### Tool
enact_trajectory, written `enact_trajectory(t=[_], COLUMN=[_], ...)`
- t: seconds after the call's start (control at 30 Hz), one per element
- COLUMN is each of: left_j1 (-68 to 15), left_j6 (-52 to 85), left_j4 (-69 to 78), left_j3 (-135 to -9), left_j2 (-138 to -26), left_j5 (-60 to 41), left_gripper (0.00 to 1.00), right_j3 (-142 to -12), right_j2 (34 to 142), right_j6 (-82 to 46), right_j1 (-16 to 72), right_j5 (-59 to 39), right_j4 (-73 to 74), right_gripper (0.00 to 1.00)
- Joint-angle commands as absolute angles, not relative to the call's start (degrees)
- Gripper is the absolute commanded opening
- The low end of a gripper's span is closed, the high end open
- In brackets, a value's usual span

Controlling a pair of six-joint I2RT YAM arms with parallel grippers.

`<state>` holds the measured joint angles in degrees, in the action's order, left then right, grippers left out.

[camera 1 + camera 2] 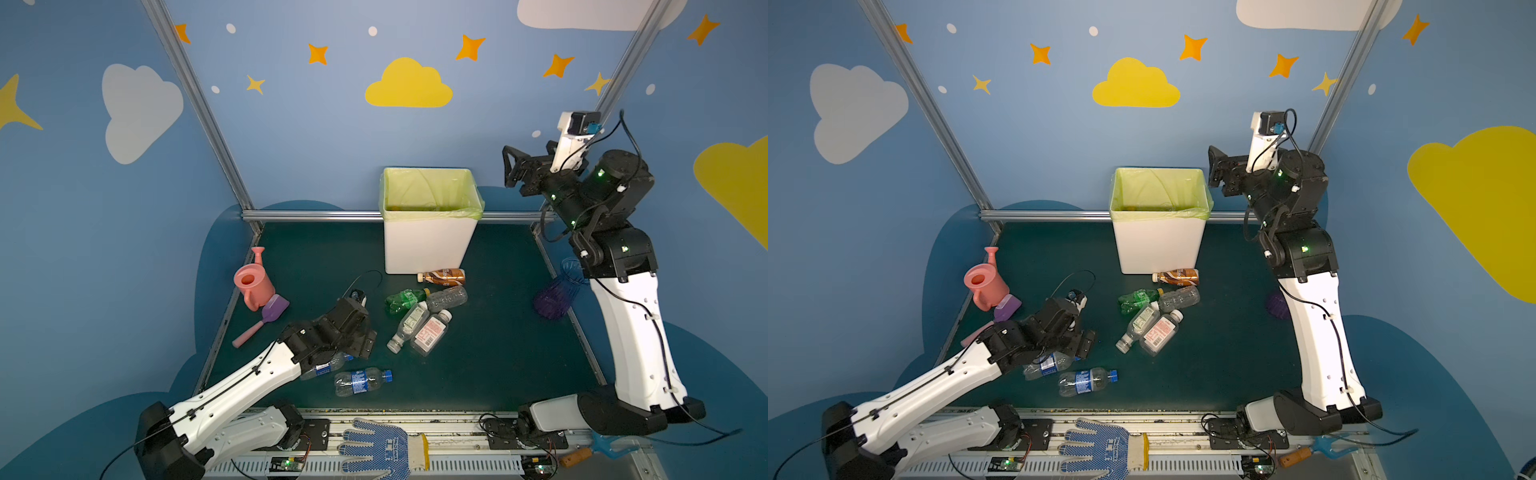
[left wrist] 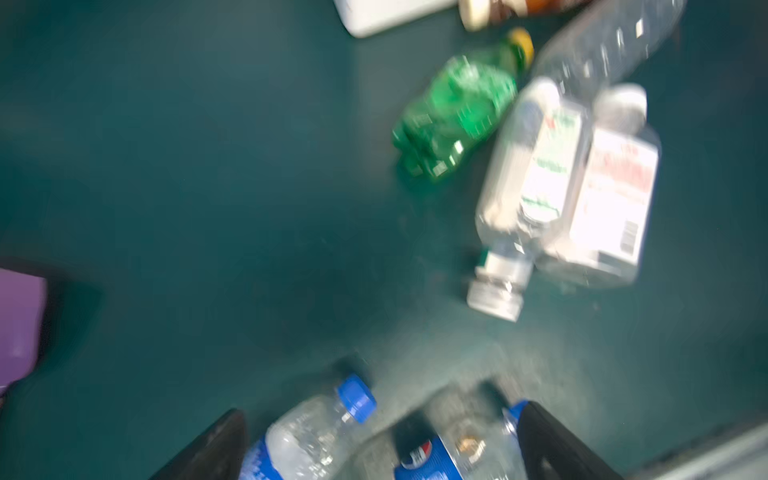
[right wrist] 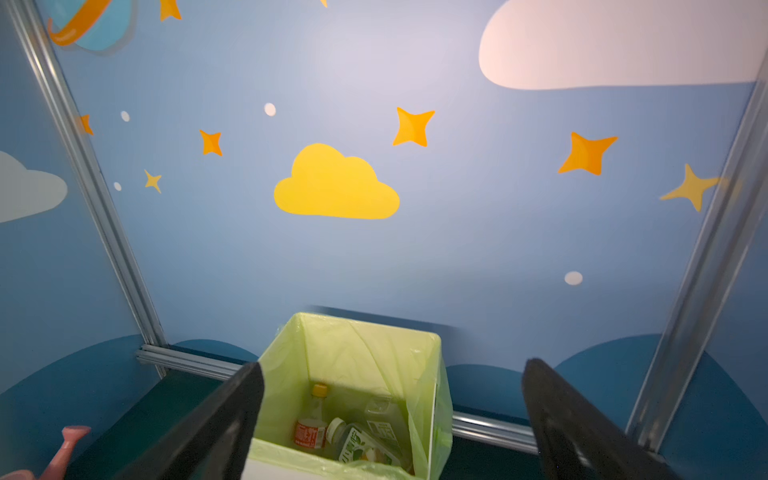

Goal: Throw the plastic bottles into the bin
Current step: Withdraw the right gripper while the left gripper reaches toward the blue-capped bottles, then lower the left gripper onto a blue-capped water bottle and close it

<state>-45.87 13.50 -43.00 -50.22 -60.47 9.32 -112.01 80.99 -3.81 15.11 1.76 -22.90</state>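
The white bin [image 1: 428, 249] with a green liner stands at the back; several bottles [image 3: 316, 428] lie inside it. My right gripper [image 1: 510, 166] is open and empty, raised just right of the bin's rim, with nothing between its fingers [image 3: 232, 415]. My left gripper [image 2: 382, 449] is open, low over two clear blue-capped bottles: one [image 1: 361, 381] lies free, the other [image 1: 324, 368] is partly under the arm. Mid-table lie a brown bottle [image 1: 442, 276], a crushed green one [image 1: 405, 299], a clear one [image 1: 449, 297] and two labelled clear ones [image 1: 409, 326].
A pink watering can [image 1: 251, 282] and a purple scoop [image 1: 266, 318] sit at the left edge of the mat. A purple mesh item [image 1: 555, 297] lies by the right arm. A blue dotted glove [image 1: 382, 446] rests on the front rail.
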Motion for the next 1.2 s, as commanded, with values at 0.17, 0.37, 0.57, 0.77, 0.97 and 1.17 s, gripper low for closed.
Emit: enact_trajectory(t=[0.17, 0.37, 0.57, 0.77, 0.97, 1.17], left_j1=[-47.9, -53.0, -57.0, -59.1, -60.1, -62.3], left_j6=[13.1, 13.8, 15.0, 16.8, 17.1, 15.7], left_j4=[-51.6, -54.6, -61.1, -66.4, -73.4, -73.6], left_j3=[-56.1, -59.2, -64.2, -66.5, -69.1, -69.7], left_j2=[-71.4, -78.5, -84.1, -84.2, -86.6, -93.2], left_j5=[-6.1, -8.7, -7.0, 0.6, 5.6, 3.5], left_gripper=[0.86, 0.85, 0.86, 0.89, 0.9, 0.91], right_j3=[-87.6, -74.8, -67.9, -61.8, -58.8, -58.5], right_j2=[74.0, 67.3, 63.6, 61.0, 59.4, 58.7], right_j6=[-12.3, -16.0, -17.7, -19.6, -20.5, -21.1], right_j1=[6.1, 0.8, -1.8, -3.9, -6.2, -7.7], right_j5=[-2.4, -4.5, -5.0, -6.0, -7.4, -8.3], right_j4=[-23.1, -23.6, -24.4, -24.3, -24.4, -24.8], right_gripper=[0.97, 0.97, 0.97, 0.97, 0.97, 0.97])
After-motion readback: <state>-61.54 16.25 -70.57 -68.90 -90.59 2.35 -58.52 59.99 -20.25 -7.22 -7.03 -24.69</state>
